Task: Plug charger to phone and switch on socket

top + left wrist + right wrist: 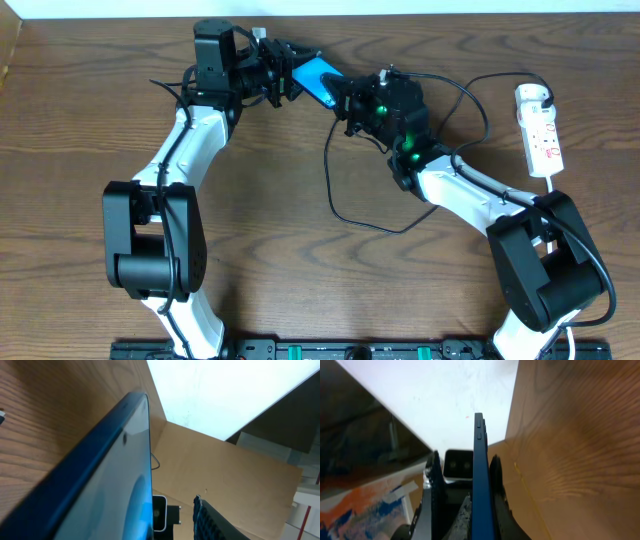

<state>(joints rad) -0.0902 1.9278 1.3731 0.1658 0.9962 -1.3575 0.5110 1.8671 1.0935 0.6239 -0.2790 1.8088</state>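
The phone [318, 80], cyan-blue, hangs tilted in the air between my two grippers. My right gripper [352, 102] is at its lower right end. In the right wrist view the phone [481, 470] stands edge-on between the right fingers [465, 458], which are shut on it. My left gripper [285, 75] is at the phone's upper left end. In the left wrist view the phone [100, 470] fills the left side, and the one visible finger of the left gripper [171, 506] stands apart from it. The charger's black cable [331, 190] loops up under the right gripper, its tip hidden. Its white adapter [531, 95] sits in the socket [545, 140].
The socket lies at the far right of the wooden table [300, 280], with its white cord [556, 186] running down toward the right arm. The table's back edge and a white wall [420, 6] are just behind the grippers. Both arm bases stand at the front edge.
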